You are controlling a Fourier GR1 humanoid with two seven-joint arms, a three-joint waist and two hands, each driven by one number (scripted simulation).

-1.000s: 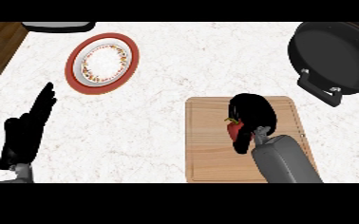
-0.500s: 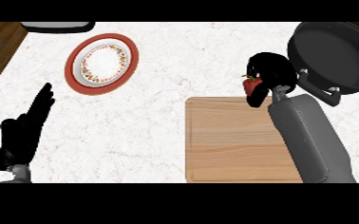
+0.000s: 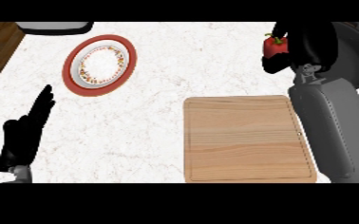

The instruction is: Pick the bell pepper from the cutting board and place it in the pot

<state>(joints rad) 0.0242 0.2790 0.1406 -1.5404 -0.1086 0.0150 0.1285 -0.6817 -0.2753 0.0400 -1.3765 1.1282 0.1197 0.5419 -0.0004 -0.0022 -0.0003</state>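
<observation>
We are seeing the pepper [image 3: 275, 45], red with a green stem, held up at the far right of the counter [image 3: 175, 61]. The right hand [image 3: 308, 47] is curling round it: the pepper is sitting on the hand's left side, with dark fingers [image 3: 275, 65] wrapping under and behind it. It is off the board [image 3: 247, 140], which is lying nearer to us than the hand, below and to its left, with bare wood on top. The grey right forearm [image 3: 329, 123] is running down from the hand along the board's right edge.

The pot [image 3: 347, 31] is showing only as a dark shape behind the hand at the right edge; we cannot tell whether the pepper is over its rim.

Well to the hand's left, a red-rimmed plate [image 3: 100, 65] is lying on the counter. Further left, the left hand [image 3: 26, 133] is resting near the left edge, fingers straight and pointing up, holding nothing. A dark object [image 3: 54, 26] is peeking in at the top left.
</observation>
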